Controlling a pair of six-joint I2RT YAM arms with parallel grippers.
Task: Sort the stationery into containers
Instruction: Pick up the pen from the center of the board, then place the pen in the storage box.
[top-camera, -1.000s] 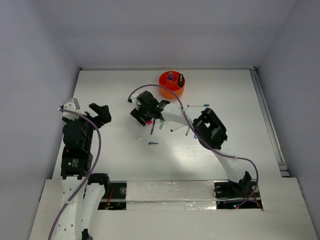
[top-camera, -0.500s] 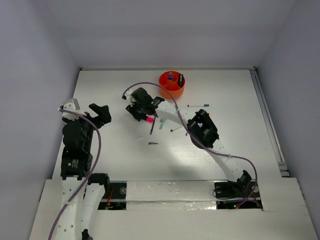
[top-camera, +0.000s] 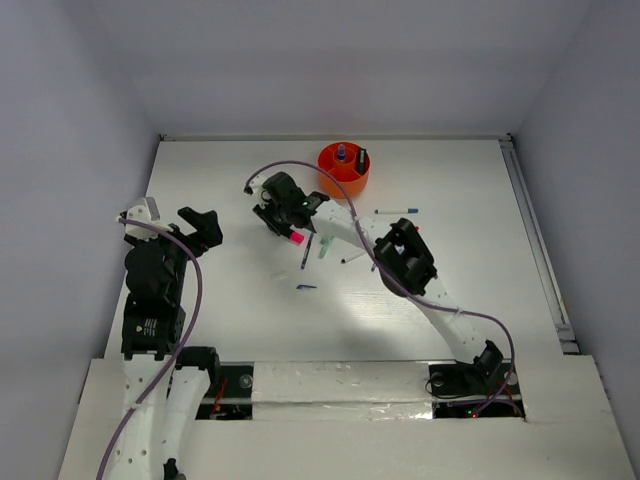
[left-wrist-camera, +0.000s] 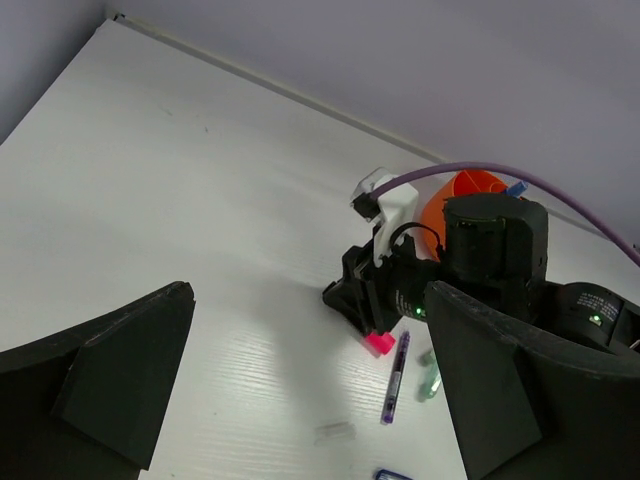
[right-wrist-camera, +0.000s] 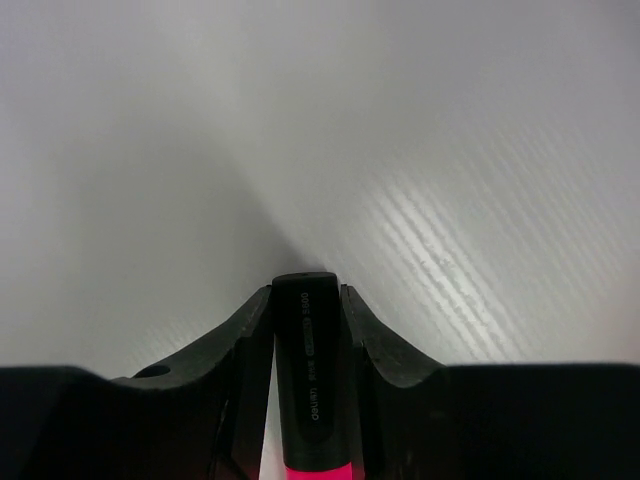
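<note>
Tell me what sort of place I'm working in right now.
Most likely a robot test cell in a lab: bare grey walls box in a white table, two arms are mounted at its near edge, and pens and an orange tub sit on it.

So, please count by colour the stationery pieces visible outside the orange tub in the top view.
pink marker, in the right end effector: 1
purple pen: 1
pale green marker: 1
short dark blue piece: 1
white pen, blue tip: 1
thin dark pen: 1
white pen, black tip: 1
Total: 7
</note>
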